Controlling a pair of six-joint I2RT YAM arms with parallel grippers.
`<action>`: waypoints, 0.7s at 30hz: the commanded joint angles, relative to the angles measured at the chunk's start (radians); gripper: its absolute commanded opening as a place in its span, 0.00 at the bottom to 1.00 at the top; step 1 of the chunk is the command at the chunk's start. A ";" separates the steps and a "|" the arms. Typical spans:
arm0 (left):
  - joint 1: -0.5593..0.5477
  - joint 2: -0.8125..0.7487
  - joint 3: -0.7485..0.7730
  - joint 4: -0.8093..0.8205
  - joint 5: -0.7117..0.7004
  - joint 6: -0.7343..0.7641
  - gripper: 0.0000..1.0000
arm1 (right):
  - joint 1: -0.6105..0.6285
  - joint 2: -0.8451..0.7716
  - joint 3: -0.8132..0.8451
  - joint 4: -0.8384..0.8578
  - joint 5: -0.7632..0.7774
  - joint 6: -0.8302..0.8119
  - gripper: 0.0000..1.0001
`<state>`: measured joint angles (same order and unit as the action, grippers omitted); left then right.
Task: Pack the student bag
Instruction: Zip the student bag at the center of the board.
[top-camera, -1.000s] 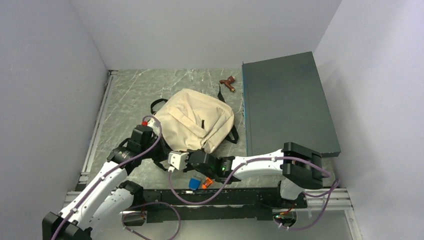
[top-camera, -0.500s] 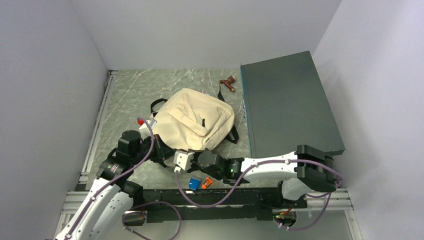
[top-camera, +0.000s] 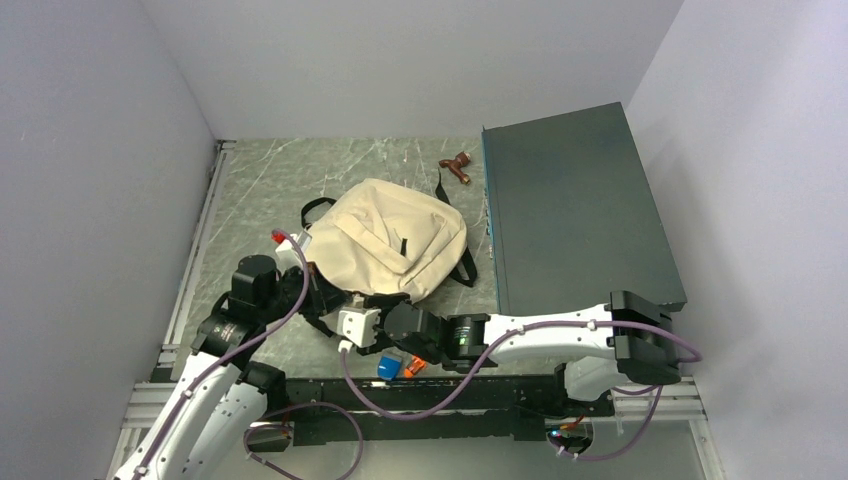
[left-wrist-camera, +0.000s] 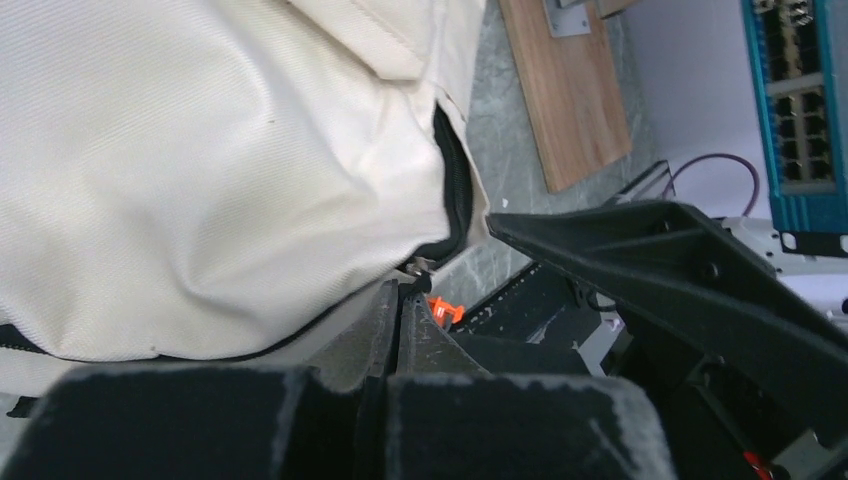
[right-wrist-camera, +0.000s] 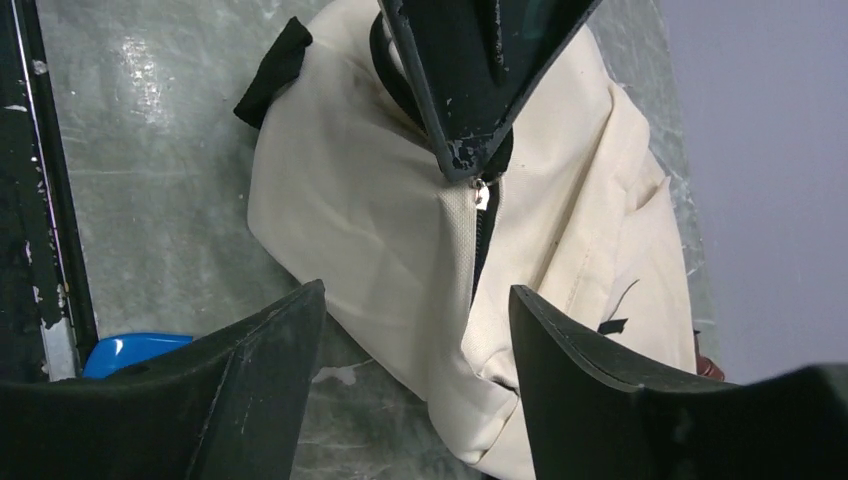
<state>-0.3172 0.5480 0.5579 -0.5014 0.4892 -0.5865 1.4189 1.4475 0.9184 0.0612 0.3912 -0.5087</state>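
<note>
The student bag (top-camera: 390, 240), cream canvas with black straps, lies in the middle of the table. My left gripper (top-camera: 335, 300) is shut at the bag's near edge, its tips pinching the metal zip pull (left-wrist-camera: 420, 270) of the black zip. The right wrist view shows the same pinch, the left fingertips (right-wrist-camera: 465, 150) on the zip pull (right-wrist-camera: 481, 192). My right gripper (right-wrist-camera: 415, 300) stands open just above the bag's (right-wrist-camera: 400, 250) near corner, holding nothing. From above, the right gripper (top-camera: 385, 312) is close beside the left one.
A big dark teal flat box (top-camera: 575, 210) fills the right side. A small brown object (top-camera: 457, 166) lies behind the bag. A blue item (top-camera: 389, 367) and an orange item (top-camera: 413, 366) rest by the near rail. Walls close in on three sides.
My right gripper has opened and let go of the bag's edge. The left arm has risen, still shut, and the right arm has shifted left.
</note>
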 joint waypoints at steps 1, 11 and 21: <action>0.007 0.008 0.114 0.011 0.080 0.075 0.00 | -0.001 -0.049 0.069 -0.024 -0.046 0.071 0.73; 0.007 0.120 0.140 -0.103 0.309 0.051 0.00 | -0.029 -0.131 0.037 0.024 -0.131 0.212 0.87; 0.007 0.177 0.183 -0.128 0.317 0.127 0.00 | -0.079 -0.036 0.084 -0.035 -0.216 0.052 0.89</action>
<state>-0.3138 0.6991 0.6853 -0.6598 0.7395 -0.5114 1.3613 1.3457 0.9512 0.0364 0.2165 -0.3836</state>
